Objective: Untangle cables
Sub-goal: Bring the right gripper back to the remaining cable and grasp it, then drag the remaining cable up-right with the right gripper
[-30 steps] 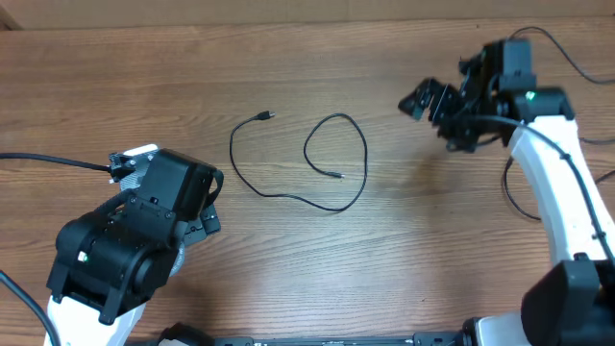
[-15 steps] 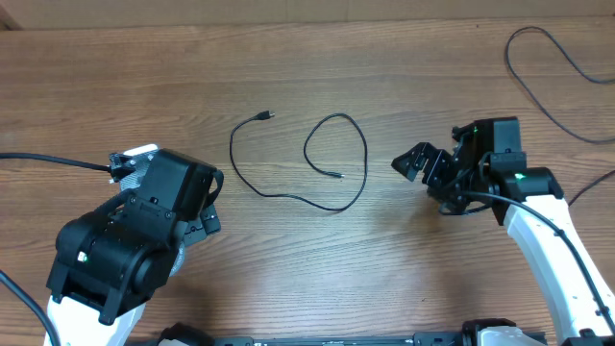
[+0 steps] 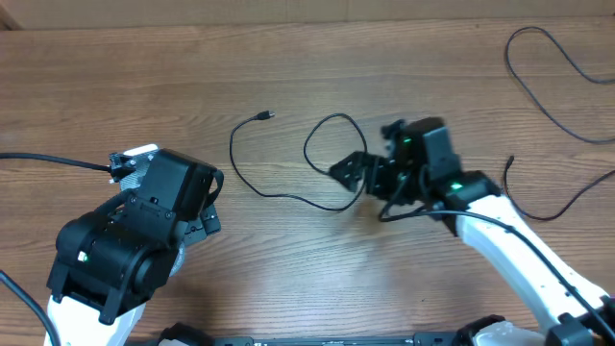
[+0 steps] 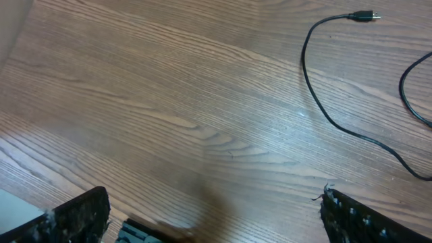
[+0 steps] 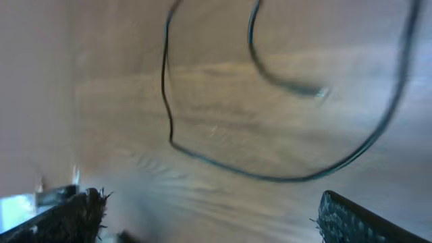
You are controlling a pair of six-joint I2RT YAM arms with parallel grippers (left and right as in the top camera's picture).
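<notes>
Thin black cables [image 3: 564, 56] lay separated, middle cable [image 3: 232, 154] looped; left gripper [image 4: 214, 214] and right gripper [image 5: 216, 217] jaws were fully open, empty.

Blurred looping cable [image 5: 270, 178], fingers [image 5: 75, 214] spread wide

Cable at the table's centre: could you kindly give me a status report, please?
Left gripper open, empty. Right gripper open, empty, above the cable, at its loop. It lies slack on the wooden table. Nothing blocking.
</notes>
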